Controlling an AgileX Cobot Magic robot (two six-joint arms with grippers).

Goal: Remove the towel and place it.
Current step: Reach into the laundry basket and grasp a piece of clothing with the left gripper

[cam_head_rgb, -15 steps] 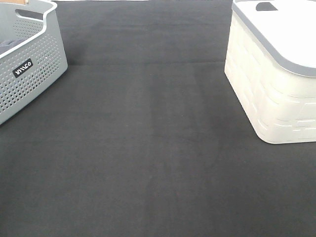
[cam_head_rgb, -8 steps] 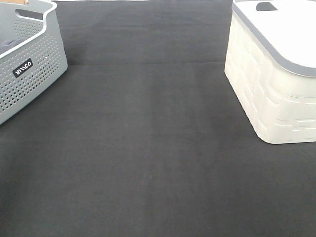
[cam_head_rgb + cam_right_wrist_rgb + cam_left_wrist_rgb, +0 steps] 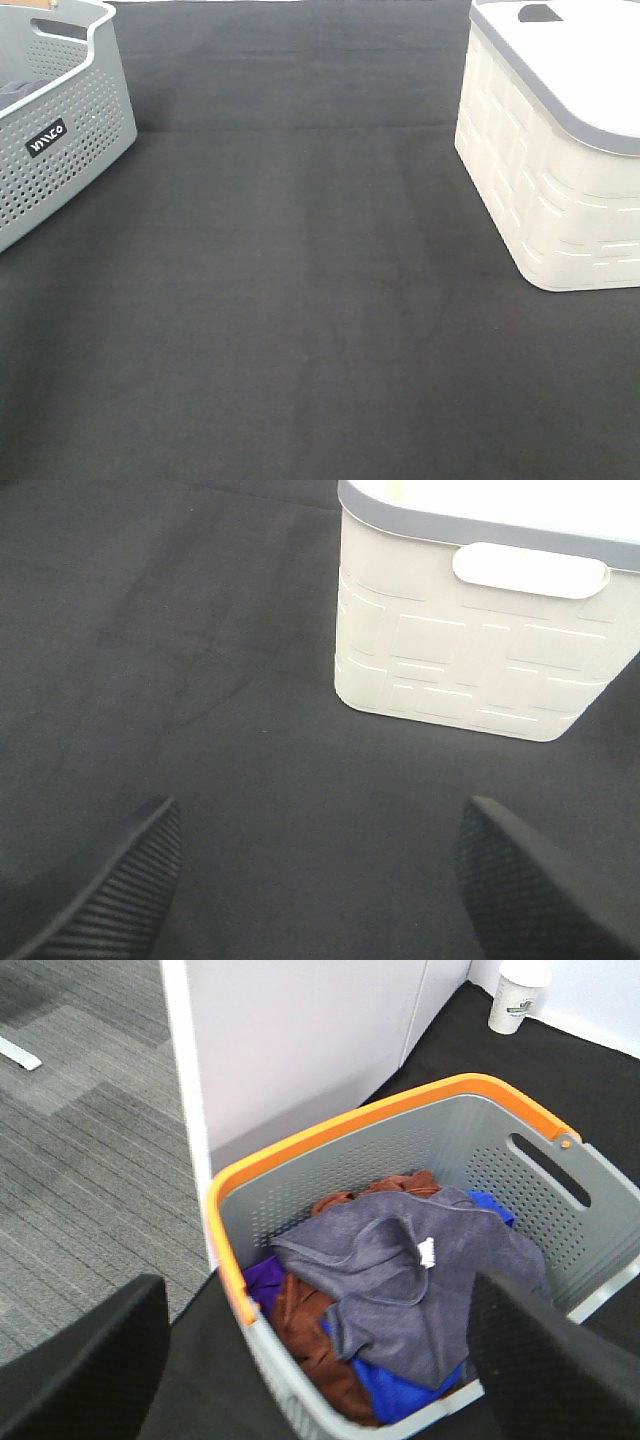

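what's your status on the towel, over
Left gripper open over the orange-rimmed grey perforated plastic basket; right gripper open, empty. Greyish-lavender microfibre towel lies atop the cloth pile inside, untouched. Nothing covers it.

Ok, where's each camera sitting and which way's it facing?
Exterior high: high up, looking down on black mat, grey basket left, white bin right; no robot parts.
Left wrist: on left arm, looking into the basket at the towel; open left end effector shows.
Right wrist: on right arm, facing the bin; open right end effector shows.
Exterior and right wrist share the bin.
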